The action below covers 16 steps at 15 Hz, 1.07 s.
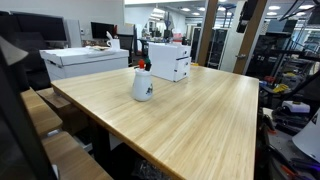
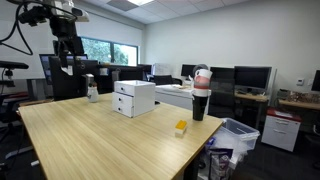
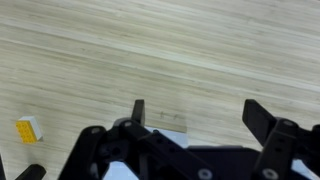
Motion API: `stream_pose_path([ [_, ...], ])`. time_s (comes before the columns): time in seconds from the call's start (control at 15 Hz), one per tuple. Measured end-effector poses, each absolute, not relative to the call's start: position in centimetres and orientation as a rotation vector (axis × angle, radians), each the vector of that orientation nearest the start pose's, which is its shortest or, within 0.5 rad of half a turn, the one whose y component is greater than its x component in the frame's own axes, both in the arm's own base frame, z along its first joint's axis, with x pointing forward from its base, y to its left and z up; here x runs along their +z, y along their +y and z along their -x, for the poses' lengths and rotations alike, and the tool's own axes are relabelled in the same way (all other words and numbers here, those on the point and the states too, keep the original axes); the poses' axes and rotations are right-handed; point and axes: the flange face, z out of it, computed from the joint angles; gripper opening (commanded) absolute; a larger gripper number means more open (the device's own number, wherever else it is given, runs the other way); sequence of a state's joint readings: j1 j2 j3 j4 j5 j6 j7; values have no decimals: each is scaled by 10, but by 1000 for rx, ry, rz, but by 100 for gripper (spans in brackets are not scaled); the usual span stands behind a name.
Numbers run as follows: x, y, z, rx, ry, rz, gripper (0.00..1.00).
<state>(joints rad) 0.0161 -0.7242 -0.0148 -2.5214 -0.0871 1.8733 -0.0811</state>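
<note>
My gripper (image 3: pixel 200 116) hangs open over the light wooden table (image 3: pixel 150 50), with bare wood between its two black fingers (image 3: pixel 138 112). It holds nothing. A small yellow block (image 3: pixel 29 129) lies on the table off to the left in the wrist view, well clear of the fingers. In an exterior view the gripper (image 2: pixel 67 58) sits high above the far left end of the table, and the yellow block (image 2: pixel 181 127) lies near the table's right edge. A white drawer unit (image 2: pixel 134 98) stands mid-table.
A white jug-like object (image 1: pixel 143 85) stands on the table in front of the drawer unit (image 1: pixel 168 62). A dark cup stack with a red and white top (image 2: pixel 201 95) also stands there. Desks, monitors and chairs surround the table.
</note>
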Motion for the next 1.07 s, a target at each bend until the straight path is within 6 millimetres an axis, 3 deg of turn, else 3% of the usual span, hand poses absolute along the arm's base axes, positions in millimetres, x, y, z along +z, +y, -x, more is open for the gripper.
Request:
stream_pose_path([
  [1.07,516,-7,-346,-137,-169,3211,100],
])
